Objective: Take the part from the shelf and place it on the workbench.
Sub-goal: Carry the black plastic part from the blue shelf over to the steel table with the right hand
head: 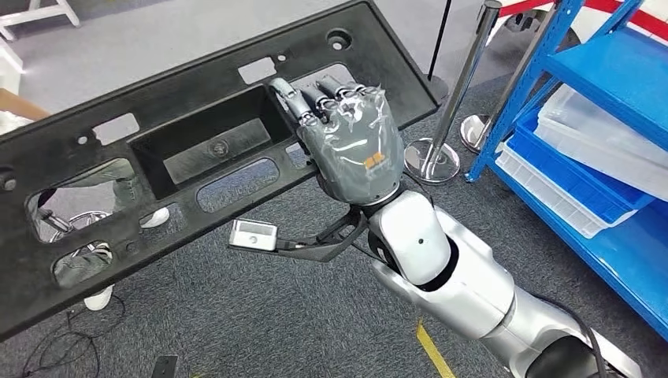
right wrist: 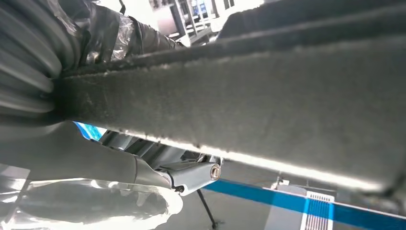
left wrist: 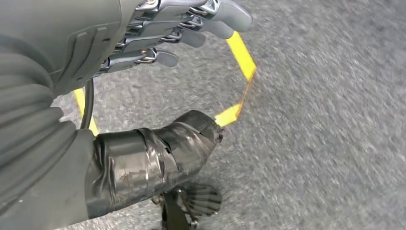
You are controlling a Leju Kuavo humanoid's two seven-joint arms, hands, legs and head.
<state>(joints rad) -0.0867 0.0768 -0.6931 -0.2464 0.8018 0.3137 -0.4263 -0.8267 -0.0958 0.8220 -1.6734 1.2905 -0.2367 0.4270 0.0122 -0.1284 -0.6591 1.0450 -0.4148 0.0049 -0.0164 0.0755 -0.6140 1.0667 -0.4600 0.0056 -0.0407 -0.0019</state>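
Note:
A long black plastic panel [head: 157, 150] with several cut-outs and a deep rectangular recess stretches across the head view, tilted, held in the air above the carpet. My right hand [head: 350, 142] grips its lower edge near its right end, fingers [head: 315, 98] hooked over the top face. In the right wrist view the panel's thick dark edge [right wrist: 249, 96] runs close across the picture, with my right hand [right wrist: 72, 158] wrapped around it. My left hand [left wrist: 158, 72] hangs over grey carpet, fingers [left wrist: 210, 19] apart from the taped thumb, holding nothing.
A blue metal shelf [head: 614, 87] with clear and blue trays [head: 575, 169] stands at the right. A chrome stanchion post [head: 453, 102] with a round base stands just beyond the panel's right end. Yellow tape [left wrist: 242, 52] marks the grey carpet. Cables lie at lower left.

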